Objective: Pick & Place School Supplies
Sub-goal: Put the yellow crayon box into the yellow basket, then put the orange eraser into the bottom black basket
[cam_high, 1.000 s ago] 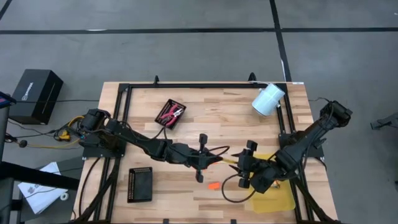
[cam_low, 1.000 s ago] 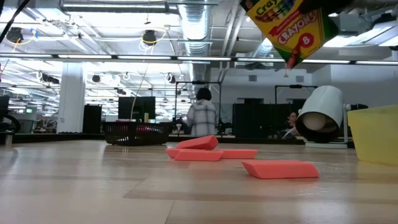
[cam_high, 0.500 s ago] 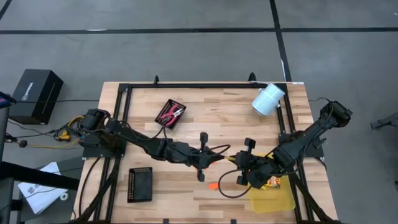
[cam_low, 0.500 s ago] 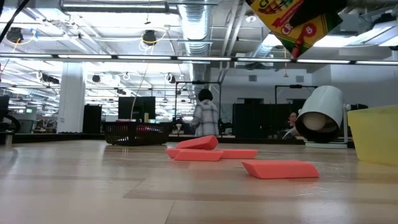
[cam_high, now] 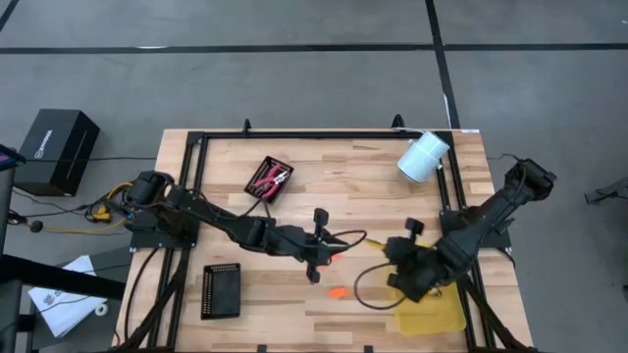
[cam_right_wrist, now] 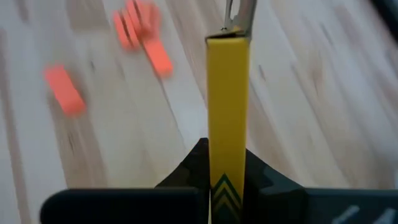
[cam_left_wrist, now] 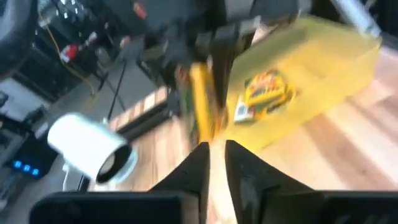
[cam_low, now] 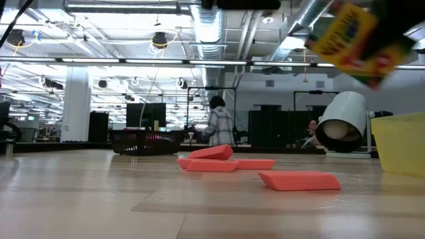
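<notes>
A: Right end effector (cam_right_wrist: 211, 171) is clamped on a crayon box (cam_right_wrist: 226, 106), held up off the desk (cam_high: 373, 196) right by the yellow bin (cam_high: 432, 312).

B: And the left end effector (cam_left_wrist: 214, 165)?

A: Mid-desk, fingers nearly together, nothing in them. Orange pieces (cam_low: 299, 180) lie on the desk near it; another crayon box (cam_left_wrist: 267, 93) sits in the bin.

You can read almost nothing here. The crayon box (cam_low: 362, 41) held high in the low view carries printing too smeared to make out. The second crayon box (cam_left_wrist: 267, 94) lying in the yellow bin (cam_left_wrist: 348, 68) shows a coloured logo, also unreadable. The black case (cam_high: 56, 149) on the floor bears a white mark too small to read.
</notes>
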